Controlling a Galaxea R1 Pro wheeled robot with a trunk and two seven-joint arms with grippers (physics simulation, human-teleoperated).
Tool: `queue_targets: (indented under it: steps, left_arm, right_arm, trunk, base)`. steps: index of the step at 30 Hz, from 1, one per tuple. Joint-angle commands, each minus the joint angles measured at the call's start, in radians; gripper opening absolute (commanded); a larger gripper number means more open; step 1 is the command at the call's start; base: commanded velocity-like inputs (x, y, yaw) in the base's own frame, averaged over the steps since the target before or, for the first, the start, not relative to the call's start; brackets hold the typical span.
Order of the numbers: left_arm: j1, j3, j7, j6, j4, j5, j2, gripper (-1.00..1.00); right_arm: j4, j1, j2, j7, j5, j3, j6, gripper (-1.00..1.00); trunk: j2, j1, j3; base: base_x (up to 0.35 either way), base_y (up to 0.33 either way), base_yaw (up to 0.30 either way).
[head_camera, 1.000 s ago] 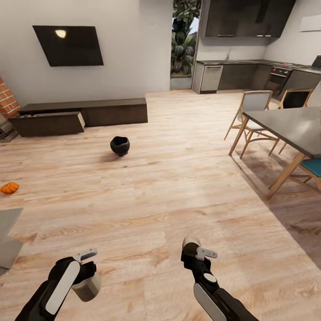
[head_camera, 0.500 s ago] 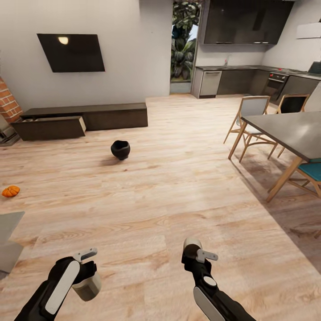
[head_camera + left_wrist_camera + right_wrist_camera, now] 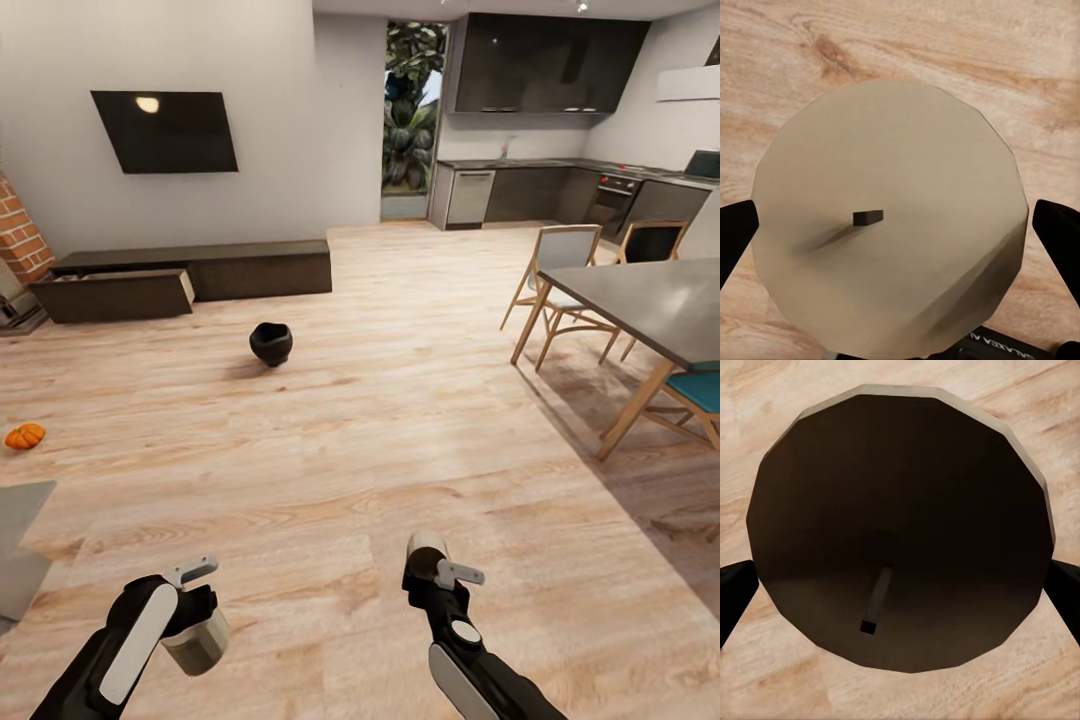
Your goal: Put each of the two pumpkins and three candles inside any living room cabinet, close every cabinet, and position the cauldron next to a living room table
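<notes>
Candles sit in both grippers: the left gripper (image 3: 197,612) has its fingers (image 3: 735,236) clamped on a candle (image 3: 889,225) whose pale beige top and short dark wick face the left wrist camera, and the right gripper (image 3: 432,565) has its fingers (image 3: 733,589) clamped on a second candle (image 3: 900,532) that shows dark in the right wrist view. Both are held low over the wooden floor (image 3: 380,440). Ahead on the floor stands the black cauldron (image 3: 271,343), well apart from the dining table (image 3: 650,300) at the right. Beyond it, against the far wall under the television (image 3: 165,130), runs the cabinet (image 3: 190,275) with its left drawer (image 3: 115,295) pulled out. One pumpkin (image 3: 24,436) lies on the floor at far left.
</notes>
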Motion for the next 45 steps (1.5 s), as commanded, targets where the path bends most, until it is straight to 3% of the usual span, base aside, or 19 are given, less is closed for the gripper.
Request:
queue_targets:
  steps: [1, 24, 30, 45]
  left_arm:
    - [-0.001, -0.003, 0.01, 0.002, -0.001, 0.01, 0.001, -1.0]
    - [-0.001, -0.004, 0.012, 0.007, -0.002, 0.01, -0.004, -1.0]
    - [-0.001, -0.003, 0.012, 0.007, -0.002, 0.01, -0.004, -1.0]
    - [-0.001, -0.003, 0.012, 0.008, 0.0, 0.011, -0.004, -1.0]
  right_arm:
    - [-0.001, -0.001, 0.0, -0.007, -0.011, 0.006, -0.007, -1.0]
    - [0.065, -0.001, 0.019, -0.005, -0.006, 0.009, -0.057, -1.0]
    - [0.091, -0.001, 0.02, -0.007, -0.006, 0.048, -0.068, -1.0]
    - [0.093, -0.001, 0.02, -0.007, -0.005, 0.052, -0.069, -1.0]
  trunk:
    - [-0.001, 0.0, 0.001]
    - [-0.001, 0.0, 0.039]
    - [-0.001, 0.0, 0.049]
    - [-0.001, 0.0, 0.074]
  base:
    - [0.0, 0.0, 0.0]
    - [0.0, 0.0, 0.0]
    - [0.0, 0.0, 0.0]
    - [0.0, 0.0, 0.0]
